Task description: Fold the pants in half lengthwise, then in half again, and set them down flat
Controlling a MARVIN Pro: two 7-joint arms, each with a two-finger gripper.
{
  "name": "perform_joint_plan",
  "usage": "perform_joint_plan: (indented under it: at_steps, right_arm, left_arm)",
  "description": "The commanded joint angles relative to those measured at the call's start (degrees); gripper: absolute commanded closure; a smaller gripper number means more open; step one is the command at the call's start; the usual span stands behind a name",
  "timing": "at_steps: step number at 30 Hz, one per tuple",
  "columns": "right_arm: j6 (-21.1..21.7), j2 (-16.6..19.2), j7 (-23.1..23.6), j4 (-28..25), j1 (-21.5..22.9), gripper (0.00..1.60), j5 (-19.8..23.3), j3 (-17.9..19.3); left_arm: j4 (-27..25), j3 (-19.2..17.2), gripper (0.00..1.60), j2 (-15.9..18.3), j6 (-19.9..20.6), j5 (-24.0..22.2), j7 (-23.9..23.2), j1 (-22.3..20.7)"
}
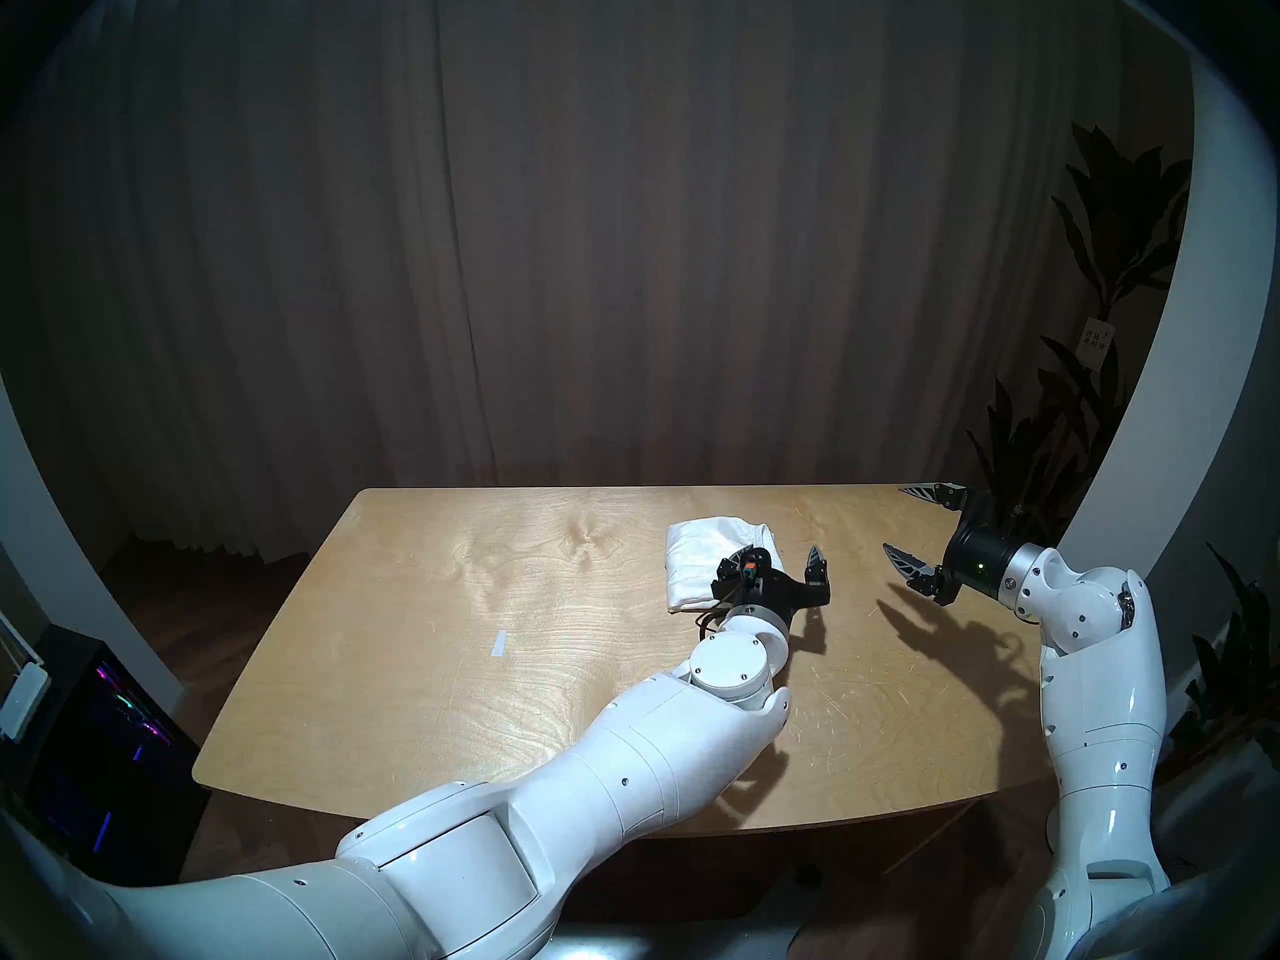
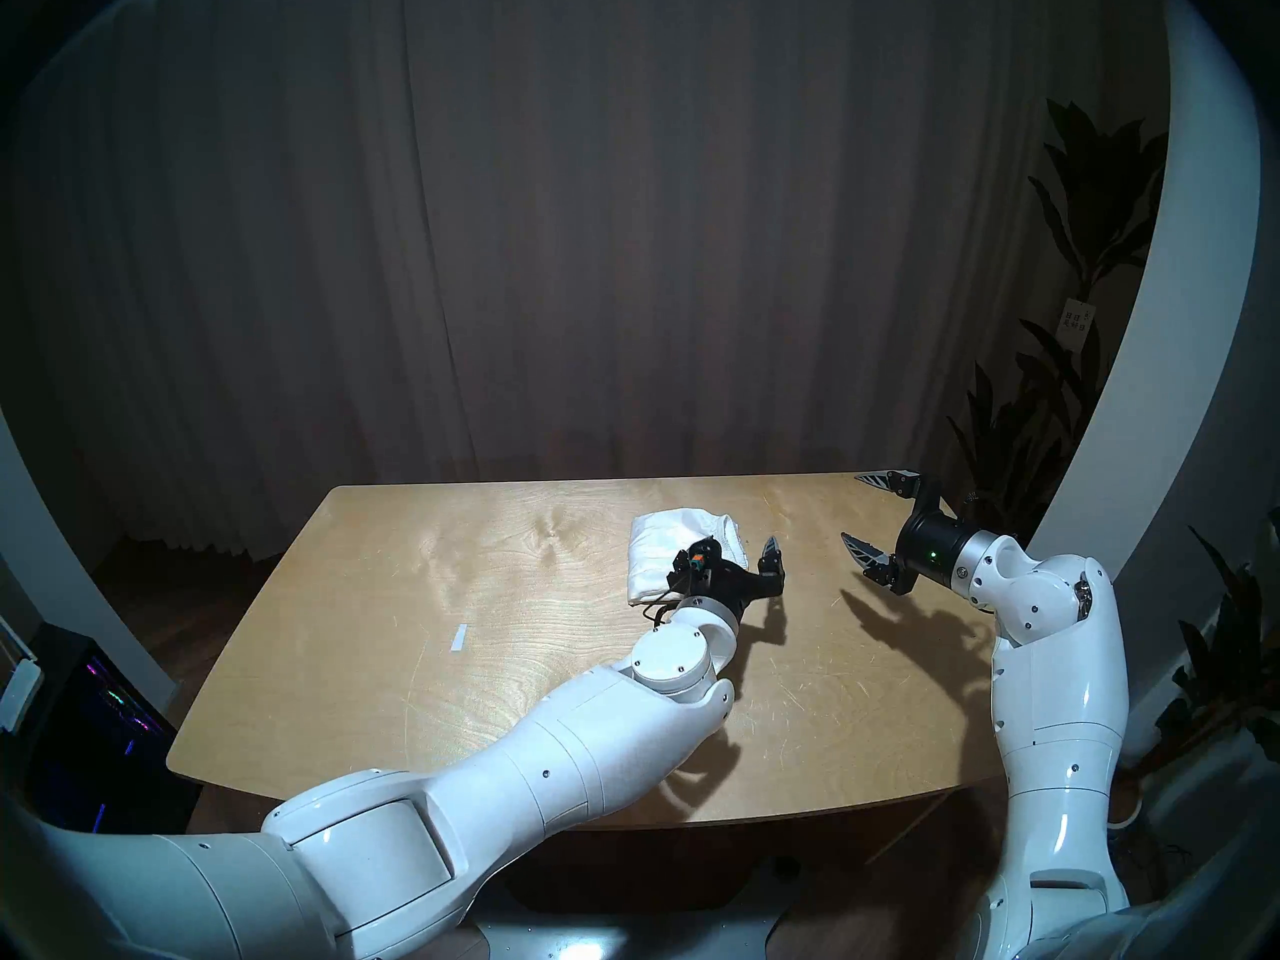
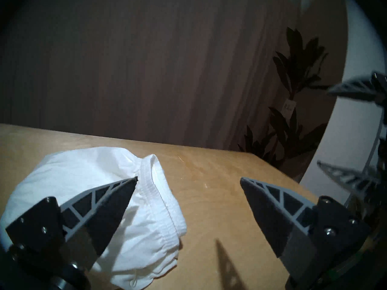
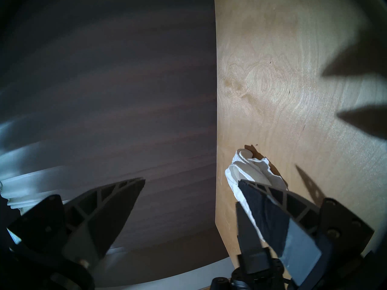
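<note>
Reaching in from the near left, the left arm stretches low across the wooden surface toward its far right part. Its wrist is bent so that the left gripper hangs just above the wood, jaws spread wide and empty, one finger over the pants and the other over bare wood beside them. Smaller in view, the right arm stands up at the right edge, elbow bent, with the right gripper raised, turned sideways toward the bundle, wide open and holding nothing.

Folded into a compact white bundle, the pants lie on the far right of the surface, waistband toward the left gripper. Judging by this, the folding looks done and only a clean release remains: draw both grippers straight back and up, without brushing the puffed top layer, which could spring open.
</note>
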Motion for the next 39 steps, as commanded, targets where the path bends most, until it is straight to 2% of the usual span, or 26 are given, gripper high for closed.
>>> perform_joint_plan:
  at_steps: [1, 5, 8, 9, 11, 12, 18, 20, 21, 22, 27, 39]
  right_arm:
    - [0.1, -0.1, 0.2, -1.0, 1.7, 0.00, -0.5, -1.1]
    - [-0.3, -0.1, 0.7, -1.4, 2.7, 0.00, -1.9, -2.1]
    - [-0.2, -0.2, 1.2, -2.4, 4.2, 0.00, -3.0, -3.0]
    - [-0.3, -0.3, 1.3, -2.5, 4.7, 0.00, -3.5, -3.3]
    - [-0.2, -0.3, 1.5, -3.1, 5.5, 0.00, -4.3, -4.1]
    - [0.0, -0.2, 1.6, -3.5, 6.1, 0.00, -4.9, -4.7]
    - [0.5, -0.3, 2.3, -5.3, 8.8, 0.00, -8.1, -7.5]
    - [0.6, -0.3, 2.5, -5.7, 9.7, 0.00, -9.2, -8.5]
    - [0.8, -0.2, 2.7, -5.8, 10.1, 0.00, -9.9, -9.0]
    - [0.8, -0.2, 2.8, -5.9, 10.5, 0.00, -10.5, -9.5]
    - [1.3, 0.5, 3.3, -6.2, 12.5, 0.00, -14.0, -11.5]
    - [2.0, 2.4, 4.4, -4.3, 15.7, 0.00, -23.6, -16.1]
  left_arm:
    - [-6.4, -7.9, 0.00, 3.0, -5.6, -3.4, -0.1, -4.2]
    - [-10.0, -11.3, 0.00, 7.8, -8.6, -3.1, 0.4, -4.9]
    - [-9.5, -14.0, 0.00, 9.1, -9.7, -1.5, 1.4, -4.7]
    - [-10.2, -14.9, 0.00, 10.5, -10.2, -1.6, 1.4, -4.5]
    - [-9.5, -16.9, 0.00, 10.6, -10.5, -1.3, 1.9, -4.3]
    - [-9.8, -17.6, 0.00, 12.5, -10.8, -1.1, 2.1, -4.1]
    - [-9.3, -22.4, 0.00, 16.1, -11.1, -0.3, 3.1, -2.8]
    - [-9.2, -23.2, 0.00, 18.3, -11.1, 0.1, 3.3, -2.2]
    - [-9.0, -24.0, 0.00, 18.2, -11.1, 0.2, 3.4, -1.9]
    - [-9.1, -24.2, 0.00, 19.7, -11.1, 0.4, 3.4, -1.7]
    - [-9.2, -25.6, 0.00, 22.9, -10.9, 0.8, 3.7, -0.4]
    - [-10.6, -26.3, 0.00, 28.2, -10.6, 2.6, 1.7, 2.8]
